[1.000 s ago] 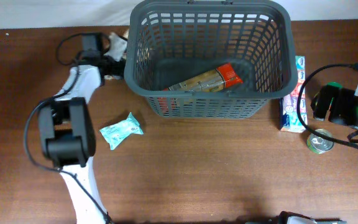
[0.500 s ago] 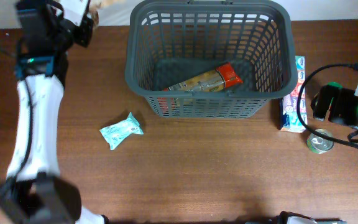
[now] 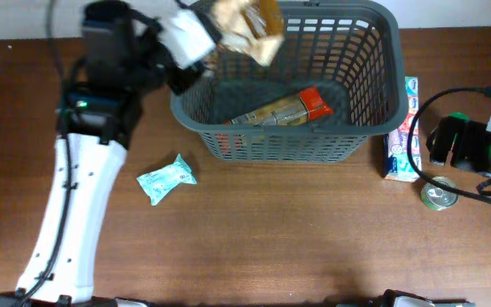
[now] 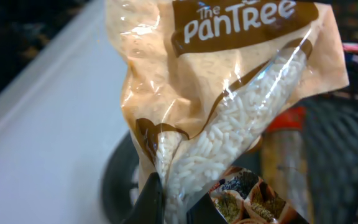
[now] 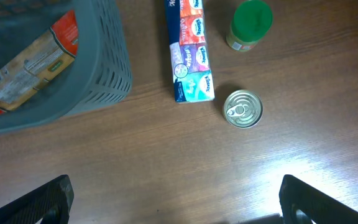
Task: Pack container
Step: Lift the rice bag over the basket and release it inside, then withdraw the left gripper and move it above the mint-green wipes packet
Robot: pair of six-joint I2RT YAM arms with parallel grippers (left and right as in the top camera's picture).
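The dark grey slotted basket point(image 3: 285, 128) stands at the back middle of the table; it also shows in the right wrist view point(image 5: 110, 68). A tan and red packet point(image 3: 284, 108) lies inside it. My left gripper point(image 3: 216, 34) is shut on a bag of rice point(image 3: 245, 26) and holds it above the basket's back left corner. In the left wrist view the rice bag point(image 4: 229, 93) fills the frame, pinched between the fingers point(image 4: 179, 202). My right gripper point(image 5: 176, 199) is open and empty above bare table, right of the basket.
A tissue multipack point(image 3: 401, 128) lies right of the basket, with a tin can point(image 3: 439, 194) beside it. A green-lidded jar point(image 5: 252, 23) stands further right. A small teal packet point(image 3: 166, 178) lies on the table in front left of the basket.
My left arm has swung right from the table's back left, carrying the rice bag up and over the basket's rim. The right arm has not moved.
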